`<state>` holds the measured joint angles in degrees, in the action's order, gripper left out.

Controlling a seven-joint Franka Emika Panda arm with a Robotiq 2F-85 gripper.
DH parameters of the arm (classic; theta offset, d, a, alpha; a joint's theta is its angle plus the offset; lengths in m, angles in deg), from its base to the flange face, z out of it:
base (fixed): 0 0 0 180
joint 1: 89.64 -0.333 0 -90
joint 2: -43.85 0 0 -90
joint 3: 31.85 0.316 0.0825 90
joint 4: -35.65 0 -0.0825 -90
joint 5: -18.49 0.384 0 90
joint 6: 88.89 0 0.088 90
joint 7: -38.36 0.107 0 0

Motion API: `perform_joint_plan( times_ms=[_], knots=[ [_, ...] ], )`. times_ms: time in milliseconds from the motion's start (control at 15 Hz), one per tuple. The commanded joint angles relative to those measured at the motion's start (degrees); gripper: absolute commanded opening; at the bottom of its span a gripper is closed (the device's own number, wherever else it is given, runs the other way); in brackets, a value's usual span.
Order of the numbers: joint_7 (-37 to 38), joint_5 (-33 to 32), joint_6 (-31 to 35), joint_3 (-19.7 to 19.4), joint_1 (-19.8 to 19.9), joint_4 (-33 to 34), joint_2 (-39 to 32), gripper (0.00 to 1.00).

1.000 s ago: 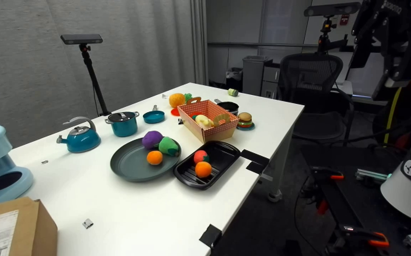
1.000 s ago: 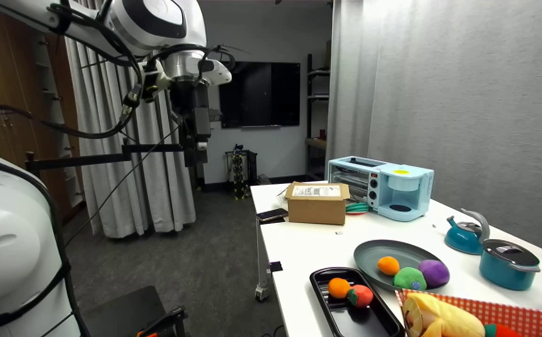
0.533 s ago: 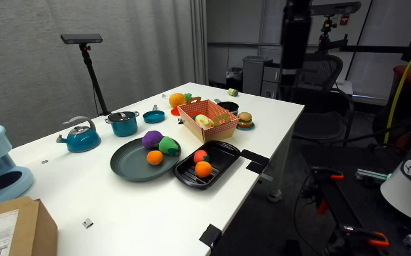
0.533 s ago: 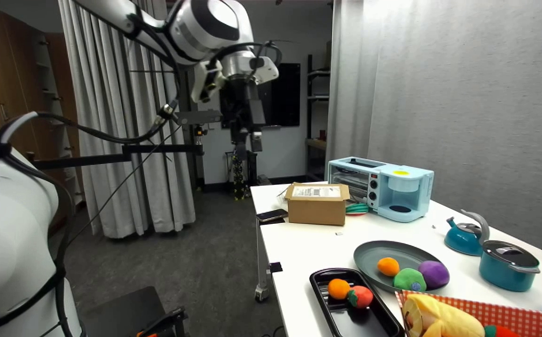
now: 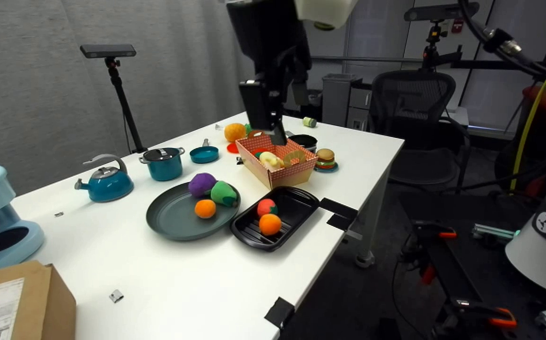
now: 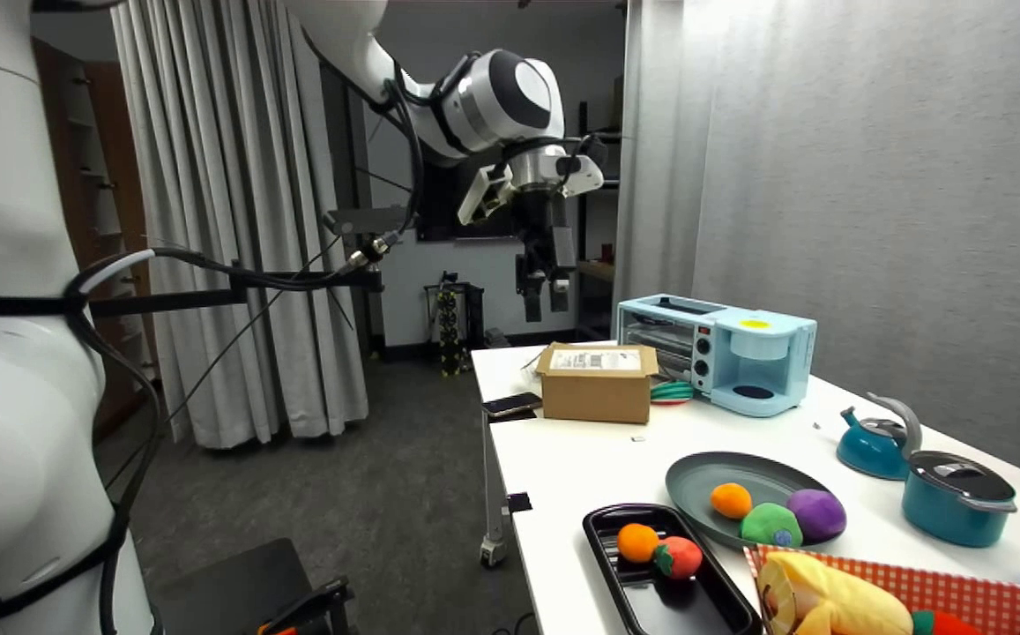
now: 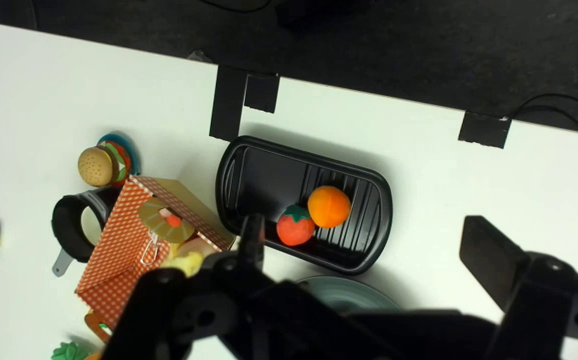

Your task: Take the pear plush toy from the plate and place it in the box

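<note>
The green pear plush toy [image 5: 223,193] lies on the right side of the dark grey plate [image 5: 171,222]. It touches or nearly touches a purple plush [image 5: 202,184], with an orange plush [image 5: 205,209] close by. The pear [image 6: 771,526] also shows in an exterior view; in the wrist view it is hidden. The plate's edge [image 7: 348,290] shows there below the tray, mostly behind the gripper. The red-checked box [image 5: 296,177] stands beyond the plate and tray, with a yellow plush [image 6: 836,600] inside. My gripper [image 7: 363,225] is wide open and empty, high above the table [image 6: 546,302].
A black tray [image 5: 296,203] with a red and an orange plush stands beside the plate and box. A teal pot [image 5: 165,168], kettle [image 5: 110,186], toy burger [image 5: 325,159] and black pan [image 5: 303,141] stand around. A cardboard carton [image 6: 598,397] is at one end.
The arm has swung from beside the base out over the table; in an exterior view the gripper moved from right to left and lower. The plushes, plate, tray and box have not moved.
</note>
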<state>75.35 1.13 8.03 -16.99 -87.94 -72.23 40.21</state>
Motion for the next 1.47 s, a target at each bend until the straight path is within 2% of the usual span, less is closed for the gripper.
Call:
perform_joint_plan(
  times_ms=[0, 667, 1133, 1333, 1400],
  knots=[
    [4.18, 0.83, -0.79, -4.59, -4.39, 7.47, -8.47, 1.00],
    [10.28, 2.10, 5.09, -14.06, -7.79, 19.04, -23.02, 1.00],
    [13.60, 5.01, 5.63, -17.69, -6.91, 23.54, -27.30, 1.00],
    [13.74, 8.42, 5.25, -17.93, -6.43, 25.05, -28.21, 1.00],
    [12.45, 6.24, 5.45, -18.53, -7.19, 22.29, -26.83, 1.00]
  ],
)
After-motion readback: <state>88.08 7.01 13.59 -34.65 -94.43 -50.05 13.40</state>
